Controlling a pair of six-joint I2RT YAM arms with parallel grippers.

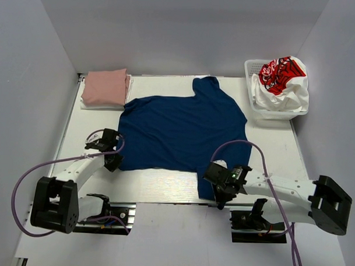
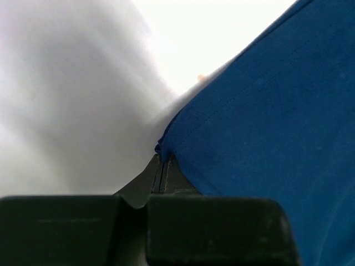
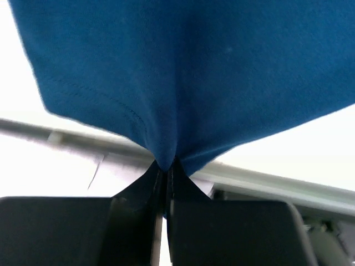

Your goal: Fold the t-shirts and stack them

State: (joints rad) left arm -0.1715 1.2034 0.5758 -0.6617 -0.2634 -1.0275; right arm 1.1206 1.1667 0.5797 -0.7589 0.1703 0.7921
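Lying spread across the middle of the desk (image 1: 164, 188), the navy t-shirt (image 1: 183, 130) is mostly flat. One sleeve points toward the far side, and the near hem runs between the two arms.

The left fingers (image 1: 114, 161) sit at the shirt's near-left corner. In the left wrist view, the left fingers (image 2: 157, 173) are pressed together with no gap between them. They pinch the very tip of that hemmed corner, and the blue cloth fans away to the right.

The right fingers (image 1: 220, 197) are at the near-right part of the shirt, close to the desk's near edge, where a flap of the fabric reaches further forward than the rest of the hem. In the right wrist view, the right fingers (image 3: 160, 178) are likewise closed tight on a gathered fold of the navy cloth. The cloth rises from the pinch in a taut funnel, with a stitched hem visible on its left side.

At the far-left corner of the desk a pink t-shirt (image 1: 106, 87) lies folded into a neat rectangle. A thin white layer shows beneath its near and right edges.

At the far-right corner a white lattice basket (image 1: 251, 70) holds a crumpled white t-shirt (image 1: 292, 93) with red graphics. This shirt bulges above the rim, well apart from the navy one.
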